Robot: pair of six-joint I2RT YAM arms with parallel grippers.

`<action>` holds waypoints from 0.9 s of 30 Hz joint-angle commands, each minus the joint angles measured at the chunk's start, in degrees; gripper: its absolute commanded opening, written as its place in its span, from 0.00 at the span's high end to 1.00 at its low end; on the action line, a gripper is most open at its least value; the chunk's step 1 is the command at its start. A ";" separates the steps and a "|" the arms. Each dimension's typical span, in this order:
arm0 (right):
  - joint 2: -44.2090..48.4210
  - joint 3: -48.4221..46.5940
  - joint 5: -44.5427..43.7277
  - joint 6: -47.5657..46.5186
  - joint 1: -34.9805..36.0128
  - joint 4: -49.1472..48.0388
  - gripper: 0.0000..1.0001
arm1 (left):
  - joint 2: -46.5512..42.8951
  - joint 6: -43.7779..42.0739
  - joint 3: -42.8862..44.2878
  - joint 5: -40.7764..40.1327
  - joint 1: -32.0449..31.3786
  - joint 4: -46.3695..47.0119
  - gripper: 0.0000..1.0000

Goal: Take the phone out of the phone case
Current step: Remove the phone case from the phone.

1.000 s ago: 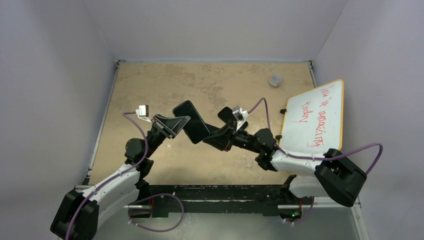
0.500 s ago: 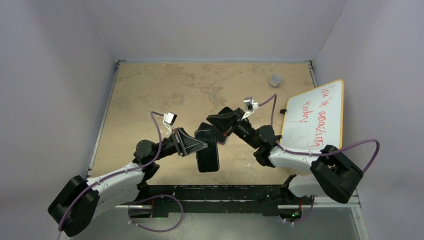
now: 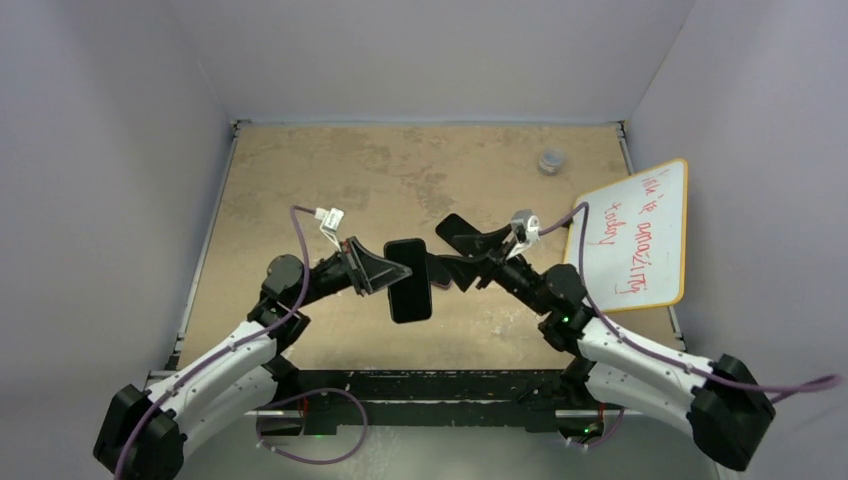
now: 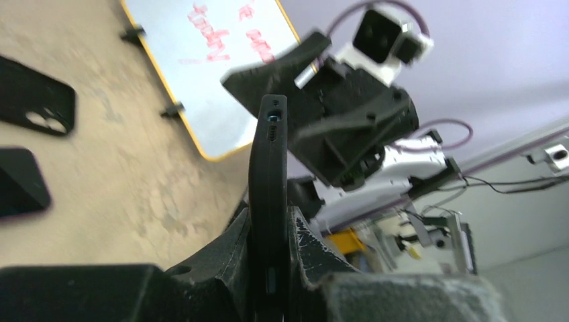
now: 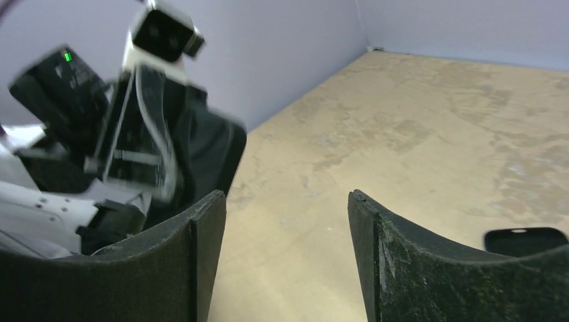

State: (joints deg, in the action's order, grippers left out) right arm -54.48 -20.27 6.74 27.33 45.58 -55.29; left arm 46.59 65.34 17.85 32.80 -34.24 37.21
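A black phone (image 3: 408, 280) hangs edge-up above the table's near middle, with my left gripper (image 3: 393, 270) shut on its side. In the left wrist view the phone (image 4: 268, 168) stands upright between the fingers (image 4: 305, 241), its port end at the top. My right gripper (image 3: 440, 272) is just right of the phone, open and touching nothing; its view shows bare table between the jaws (image 5: 287, 201). An empty black phone case (image 3: 458, 228) lies flat on the table behind the right gripper. The case's camera cutout shows in the left wrist view (image 4: 33, 100), and one corner of it in the right wrist view (image 5: 523, 240).
A whiteboard (image 3: 630, 235) with an orange rim and red writing leans at the right edge. A small grey cup (image 3: 550, 160) stands at the back right. Purple walls close the table on three sides. A second dark shape (image 4: 20, 188) lies near the case.
The right gripper has opened and let go of the phone, drawing back to the right. The left gripper has kept its hold and moved the phone slightly to the front and right.
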 commanded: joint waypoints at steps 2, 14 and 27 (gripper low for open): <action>7.93 0.56 6.55 -12.12 -0.34 19.89 0.30 | -1.49 -5.77 6.88 2.33 6.12 -4.32 1.00; -0.71 -0.35 23.33 -10.67 -0.29 9.33 0.31 | 2.49 1.92 5.85 3.50 6.53 7.48 1.00; -5.80 -1.13 32.57 -6.17 -0.28 0.71 0.34 | 2.90 1.98 5.45 2.89 6.52 8.45 1.00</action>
State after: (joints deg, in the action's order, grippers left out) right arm -60.10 -19.66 35.62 18.70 45.08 -48.05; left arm 49.63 66.43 22.35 36.14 -27.77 39.51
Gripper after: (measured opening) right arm 0.663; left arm 0.160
